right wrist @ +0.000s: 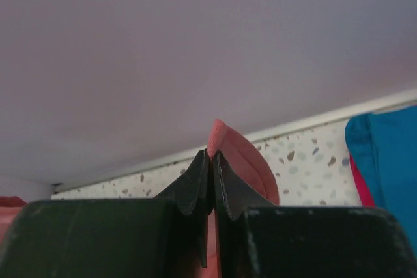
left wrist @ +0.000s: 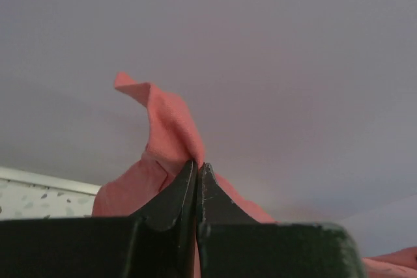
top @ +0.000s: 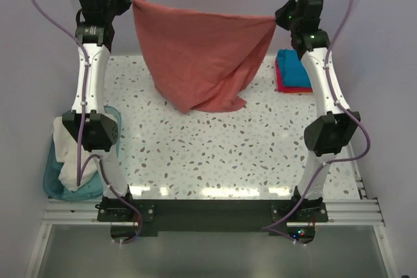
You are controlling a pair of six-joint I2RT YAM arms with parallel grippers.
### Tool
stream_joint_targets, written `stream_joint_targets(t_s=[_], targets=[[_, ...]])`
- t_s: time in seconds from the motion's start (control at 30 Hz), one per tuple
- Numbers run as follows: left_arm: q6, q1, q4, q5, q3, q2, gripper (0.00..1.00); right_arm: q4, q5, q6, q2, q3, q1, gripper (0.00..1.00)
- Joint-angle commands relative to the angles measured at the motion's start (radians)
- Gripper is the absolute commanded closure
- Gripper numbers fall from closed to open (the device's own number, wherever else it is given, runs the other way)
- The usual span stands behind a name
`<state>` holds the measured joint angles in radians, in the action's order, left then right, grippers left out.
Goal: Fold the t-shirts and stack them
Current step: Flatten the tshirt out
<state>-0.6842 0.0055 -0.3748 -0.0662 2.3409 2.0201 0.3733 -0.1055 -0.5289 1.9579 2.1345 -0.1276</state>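
**Two folded, one aloft, one waiting**

The dusty brick-red cloth t-shirt (top: 202,56) hangs unfolded over the speckled table (top: 215,161); the folded teal-blue shirt (top: 294,68) lies on the pinkish-red one (top: 279,83) far right; the cream-white shirt (top: 65,144) sits in the light-blue plastic bin (top: 49,183); the left gripper (left wrist: 197,167) and the right gripper (right wrist: 212,157) each pinch an upper corner.

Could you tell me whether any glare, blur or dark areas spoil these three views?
Top external: evenly lit and sharp, with one band of glare along the near edge of the table; the brick-red shirt is well exposed. Left wrist: the left hand is nearly a silhouette, the cloth slightly soft. Right wrist: the right hand is equally dark; the speckled table behind is clear.
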Motion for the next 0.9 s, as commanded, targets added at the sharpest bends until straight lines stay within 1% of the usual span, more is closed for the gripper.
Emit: stream_joint_targets(t_s=[0.0, 0.07, 0.13, 0.17, 0.2, 0.23, 0.27, 0.3, 0.33, 0.37, 0.4, 0.43, 0.47, 0.53, 0.57, 0.6, 0.63, 0.67, 0.7, 0.73, 0.77, 0.8, 0.87], targets=[[0.002, 0.051, 0.204, -0.136, 0.048, -0.101, 1.0, -0.022, -0.023, 0.087, -0.053, 0.191, 0.026, 1.0], [-0.002, 0.085, 0.278, -0.161, -0.064, -0.158, 1.0, -0.045, -0.042, 0.096, -0.098, 0.159, 0.045, 1.0], [0.015, 0.099, 0.274, -0.168, -0.119, -0.222, 1.0, -0.106, -0.031, 0.084, -0.152, 0.012, 0.066, 1.0], [0.031, 0.099, 0.286, -0.17, -0.211, -0.248, 1.0, -0.126, -0.013, 0.076, -0.216, -0.049, 0.072, 1.0], [0.032, 0.097, 0.296, -0.172, -0.277, -0.311, 1.0, -0.14, -0.013, 0.07, -0.246, -0.114, 0.077, 1.0], [0.031, 0.097, 0.319, -0.176, -0.354, -0.349, 1.0, -0.174, -0.014, 0.069, -0.282, -0.243, 0.079, 1.0], [0.023, 0.097, 0.359, -0.178, -0.511, -0.389, 1.0, -0.194, -0.014, 0.066, -0.342, -0.313, 0.08, 1.0], [0.017, 0.099, 0.394, -0.173, -0.584, -0.467, 1.0, -0.204, -0.011, 0.054, -0.376, -0.432, 0.083, 1.0], [0.011, 0.099, 0.408, -0.175, -0.656, -0.507, 1.0, -0.205, -0.014, 0.046, -0.405, -0.49, 0.085, 1.0], [0.008, 0.097, 0.419, -0.175, -0.786, -0.547, 1.0, -0.208, -0.016, 0.037, -0.477, -0.549, 0.092, 1.0], [0.0, 0.096, 0.418, -0.169, -0.852, -0.631, 1.0, -0.212, -0.01, 0.009, -0.514, -0.671, 0.095, 1.0], [-0.011, 0.096, 0.421, -0.164, -0.923, -0.676, 1.0, -0.215, -0.002, -0.002, -0.551, -0.732, 0.097, 1.0], [-0.017, 0.097, 0.418, -0.146, -1.05, -0.766, 1.0, -0.212, 0.016, -0.026, -0.636, -0.854, 0.097, 1.0], [-0.032, 0.096, 0.34, -0.103, -1.15, -0.852, 1.0, -0.202, 0.038, -0.049, -0.723, -0.977, 0.095, 1.0], [-0.037, 0.096, 0.308, -0.093, -1.249, -0.895, 1.0, -0.191, 0.046, -0.066, -0.763, -1.036, 0.097, 1.0], [-0.034, 0.096, 0.294, -0.083, -1.296, -0.984, 1.0, -0.179, 0.047, -0.068, -0.798, -1.089, 0.095, 1.0], [-0.035, 0.097, 0.269, -0.072, -1.334, -1.029, 1.0, -0.153, 0.052, -0.071, -0.88, -1.186, 0.095, 1.0], [-0.04, 0.096, 0.228, -0.063, -1.397, -1.073, 1.0, -0.139, 0.052, -0.071, -0.914, -1.218, 0.095, 1.0], [-0.037, 0.096, 0.217, -0.064, -1.419, -1.16, 1.0, -0.116, 0.049, -0.057, -0.953, -1.249, 0.097, 1.0], [-0.029, 0.096, 0.194, -0.058, -1.427, -1.201, 1.0, -0.055, 0.03, -0.048, -1.011, -1.249, 0.097, 1.0], [-0.018, 0.096, 0.139, -0.037, -1.415, -1.237, 1.0, -0.025, 0.023, -0.04, -1.049, -1.243, 0.097, 1.0], [-0.011, 0.097, 0.12, -0.026, -1.396, -1.299, 1.0, -0.001, 0.018, -0.019, -1.08, -1.205, 0.095, 1.0], [0.017, 0.097, 0.058, -0.001, -1.283, -1.333, 1.0, 0.074, -0.003, 0.0, -1.149, -1.138, 0.097, 1.0]])
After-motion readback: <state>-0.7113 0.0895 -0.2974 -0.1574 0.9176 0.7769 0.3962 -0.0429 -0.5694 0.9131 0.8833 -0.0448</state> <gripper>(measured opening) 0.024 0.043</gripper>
